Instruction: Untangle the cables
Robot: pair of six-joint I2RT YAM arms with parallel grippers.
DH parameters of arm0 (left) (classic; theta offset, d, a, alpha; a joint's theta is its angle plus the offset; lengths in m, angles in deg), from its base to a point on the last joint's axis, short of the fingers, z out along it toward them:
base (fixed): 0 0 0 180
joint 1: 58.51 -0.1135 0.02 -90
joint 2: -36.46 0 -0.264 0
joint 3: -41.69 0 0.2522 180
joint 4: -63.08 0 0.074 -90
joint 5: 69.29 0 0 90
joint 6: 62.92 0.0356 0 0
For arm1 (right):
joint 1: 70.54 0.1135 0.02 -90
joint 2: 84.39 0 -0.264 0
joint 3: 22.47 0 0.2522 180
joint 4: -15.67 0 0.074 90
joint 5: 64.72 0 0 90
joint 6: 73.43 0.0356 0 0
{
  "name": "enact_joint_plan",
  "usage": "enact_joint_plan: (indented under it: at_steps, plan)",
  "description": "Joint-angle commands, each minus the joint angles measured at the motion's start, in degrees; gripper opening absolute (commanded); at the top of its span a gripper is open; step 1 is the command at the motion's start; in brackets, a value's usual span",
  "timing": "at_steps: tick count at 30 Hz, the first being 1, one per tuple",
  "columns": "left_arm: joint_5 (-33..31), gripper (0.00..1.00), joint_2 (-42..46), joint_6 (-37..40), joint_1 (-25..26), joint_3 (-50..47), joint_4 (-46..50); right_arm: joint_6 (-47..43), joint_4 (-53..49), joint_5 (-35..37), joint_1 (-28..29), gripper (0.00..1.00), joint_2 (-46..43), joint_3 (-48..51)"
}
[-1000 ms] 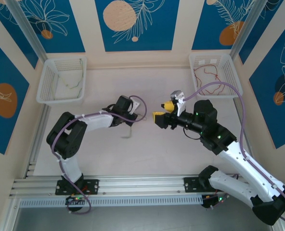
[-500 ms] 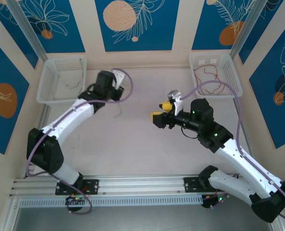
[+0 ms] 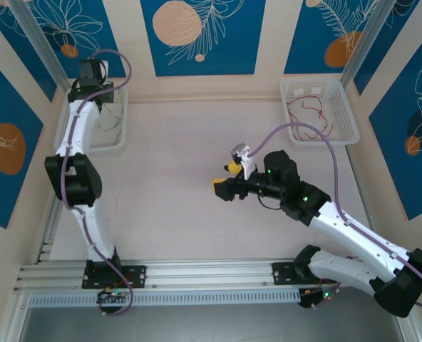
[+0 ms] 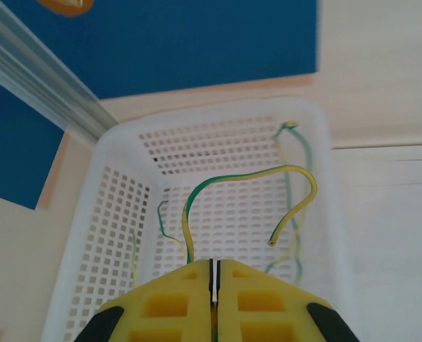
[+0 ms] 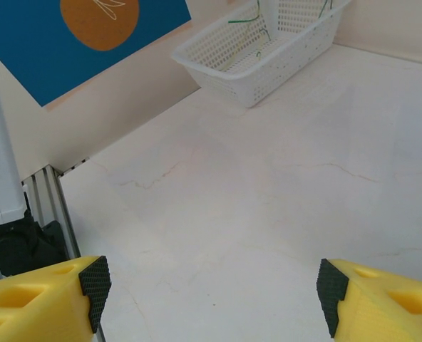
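Above basket (image 4: 197, 121), cable (image 4: 254, 173) between closed left jaws

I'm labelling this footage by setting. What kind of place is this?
Probably a purpose-built robot test cell: a left arm and right arm bolted to an aluminium rail, a pale table walled by printed blue panels, plus white baskets and thin cables.

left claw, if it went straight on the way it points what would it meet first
Likely the mesh floor of the basket, past the wire the claw holds and perhaps the wires lying there; depth is unclear.
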Motion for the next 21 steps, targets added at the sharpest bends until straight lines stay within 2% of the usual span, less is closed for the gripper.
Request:
enact_joint_plan:
  at_steps: [1, 7, 8, 9, 11, 12, 13, 15, 16, 18, 20, 21]
  plan:
    - [-0.4, 0.0, -7.3, 0.6, -2.9, 8.8, 4.7, -1.8, -2.2, 2.3, 0.7, 0.79, -2.8, -0.2]
    - [-1.6, 0.0, -22.8, 3.4, -5.3, 27.0, 7.1, -1.8, -4.3, 3.8, 1.0, 0.79, -6.6, 0.1]
    - [-1.9, 0.02, -24.3, 4.1, -5.3, 28.9, 6.8, -1.6, -4.6, 3.8, 1.1, 0.79, -7.0, 0.0]
    - [-1.9, 0.15, -25.6, 4.9, -5.3, 29.9, 5.8, -1.5, -5.0, 3.8, 1.1, 0.79, -7.5, -0.3]
    - [-1.8, 0.16, -26.1, 5.6, -5.4, 29.0, 3.3, -1.5, -6.0, 3.7, 1.2, 0.79, -8.4, -0.5]
    - [-2.4, 0.2, -26.1, 4.9, -5.5, 28.7, 2.8, -1.6, -6.5, 3.9, 1.2, 0.79, -8.7, -0.6]
    - [-2.8, 0.36, -25.8, 3.5, -5.5, 28.8, 3.0, -1.7, -7.1, 4.3, 1.2, 0.79, -9.0, -0.8]
    - [-2.2, 0.81, -24.1, 0.5, -5.5, 29.0, 4.5, -1.9, -7.6, 5.4, 1.3, 0.79, -9.0, -0.7]
    - [-2.4, 0.99, -22.4, -1.4, -5.4, 28.9, 5.3, -2.0, -7.6, 6.1, 1.3, 0.79, -8.9, -0.6]
    - [-0.9, 1.0, -18.4, -5.5, -5.4, 28.9, 8.4, -1.9, -6.8, 7.6, 1.3, 0.83, -8.9, -0.2]
    - [2.1, 1.0, -12.9, -9.7, -5.2, 27.9, 13.0, -1.6, -4.6, 9.2, 1.2, 1.0, -9.4, 0.9]
    - [4.4, 1.0, -8.6, -11.6, -4.8, 25.1, 13.9, -1.7, -2.7, 10.3, 1.1, 0.99, -10.0, 2.1]
